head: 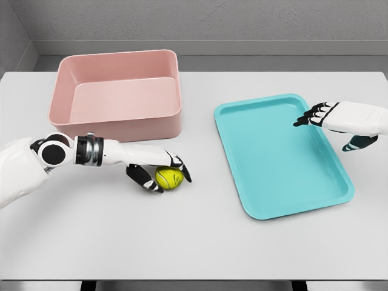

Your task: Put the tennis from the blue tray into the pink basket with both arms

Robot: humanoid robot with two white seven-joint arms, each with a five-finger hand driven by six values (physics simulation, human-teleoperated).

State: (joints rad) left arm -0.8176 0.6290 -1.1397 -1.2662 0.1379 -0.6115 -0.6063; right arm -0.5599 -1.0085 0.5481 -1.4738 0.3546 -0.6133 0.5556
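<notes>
A yellow-green tennis ball (169,177) sits low over the white table, in front of the pink basket (115,118). My left hand (159,173) is curled around the ball, fingers over its top and thumb beneath. The basket is an open rectangular bin at the back left, nothing visible inside. The blue tray (330,182) lies to the right, holding nothing. My right hand (321,121) hovers over the tray's far right edge with fingers spread and holding nothing.
The white table (194,242) ends at its front edge near the bottom of the view. A grey wall runs behind the table. The left forearm stretches across the table in front of the basket.
</notes>
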